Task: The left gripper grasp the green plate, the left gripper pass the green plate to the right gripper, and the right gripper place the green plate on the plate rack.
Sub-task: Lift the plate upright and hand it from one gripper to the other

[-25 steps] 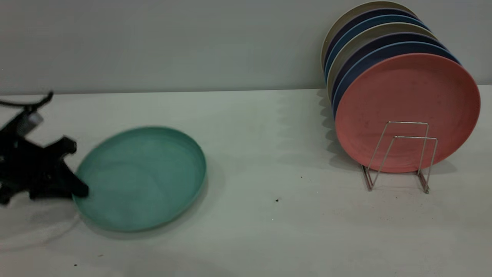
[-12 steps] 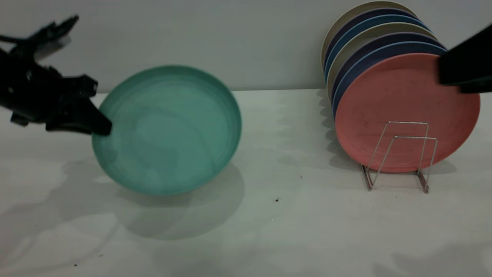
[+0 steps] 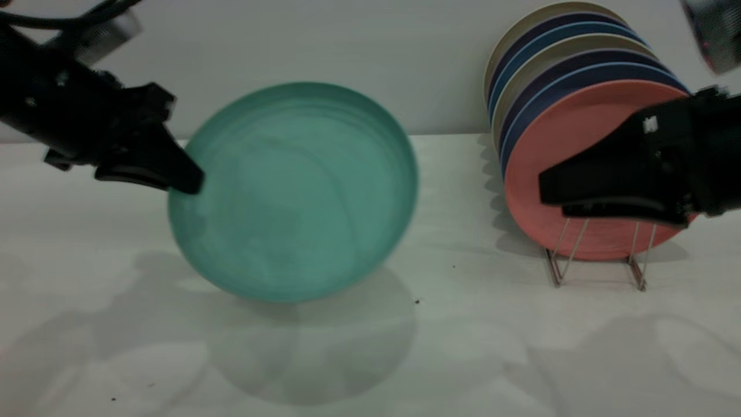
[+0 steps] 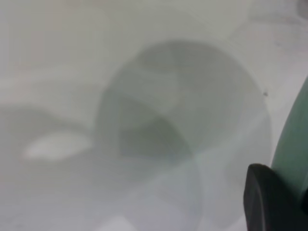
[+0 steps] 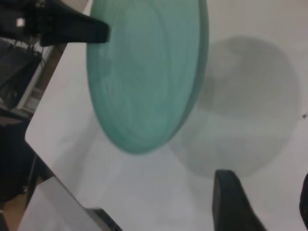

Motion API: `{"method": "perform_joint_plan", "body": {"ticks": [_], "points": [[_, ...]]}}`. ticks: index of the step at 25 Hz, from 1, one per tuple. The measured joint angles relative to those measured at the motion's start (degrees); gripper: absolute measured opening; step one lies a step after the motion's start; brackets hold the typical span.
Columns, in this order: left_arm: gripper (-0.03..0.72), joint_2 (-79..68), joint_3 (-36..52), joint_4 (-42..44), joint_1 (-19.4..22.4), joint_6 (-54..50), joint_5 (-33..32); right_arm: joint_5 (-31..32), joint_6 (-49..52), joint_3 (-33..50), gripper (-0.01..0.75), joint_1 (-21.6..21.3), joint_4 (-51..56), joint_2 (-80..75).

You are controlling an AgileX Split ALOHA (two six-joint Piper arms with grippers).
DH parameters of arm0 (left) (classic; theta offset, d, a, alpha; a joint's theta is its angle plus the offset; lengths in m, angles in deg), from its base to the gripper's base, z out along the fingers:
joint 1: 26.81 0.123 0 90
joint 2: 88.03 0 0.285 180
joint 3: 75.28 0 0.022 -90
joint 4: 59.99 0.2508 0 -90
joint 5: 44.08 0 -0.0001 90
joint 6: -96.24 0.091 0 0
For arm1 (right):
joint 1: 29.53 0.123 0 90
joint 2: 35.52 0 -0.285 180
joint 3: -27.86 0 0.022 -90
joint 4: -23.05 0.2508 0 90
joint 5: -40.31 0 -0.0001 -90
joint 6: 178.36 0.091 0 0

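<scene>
Table (image 3: 451,347): a pale surface over which the work is done; a broad round shadow is cast on it beneath the lifted plate.
Green plate (image 3: 295,191): held clear of the table, tilted nearly upright with its hollow face turned to the exterior camera; it is carried left of centre, well apart from the rack.
Plate rack (image 3: 596,255): a low wire frame at the right, loaded with a row of upright plates; the pink plate (image 3: 561,150) stands at the front, and the wire loops before it appear free.
Left gripper (image 3: 173,174): clamped on the plate's left rim, a dark finger (image 4: 267,199) being seen against the green edge in the left wrist view.
Right gripper (image 3: 550,188): held in the air in front of the pink plate, pointed toward the green plate but apart from it; its fingers look parted and nothing is held, though only one finger (image 5: 233,202) is plainly seen in its own wrist view.
Step in hand: the pass, judged to be under way; the grasp is done.
Next move: the gap is to be closed, the plate's free right rim is to be taken between the right fingers, and only then is the left grip to be released.
</scene>
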Motion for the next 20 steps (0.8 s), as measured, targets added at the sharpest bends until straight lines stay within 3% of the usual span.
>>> {"method": "perform_joint_plan", "body": {"ticks": [10, 20], "points": [[0.014, 0.00, 0.00, -0.24, -8.22, -2.79, 1.12, 3.06, -0.46, -1.80, 0.365, 0.00, 0.15, -5.00], [0.014, 0.00, 0.00, -6.24, -14.21, -2.46, 2.36, 2.14, -0.57, -1.80, 0.365, 0.00, 0.20, -5.00]]}}
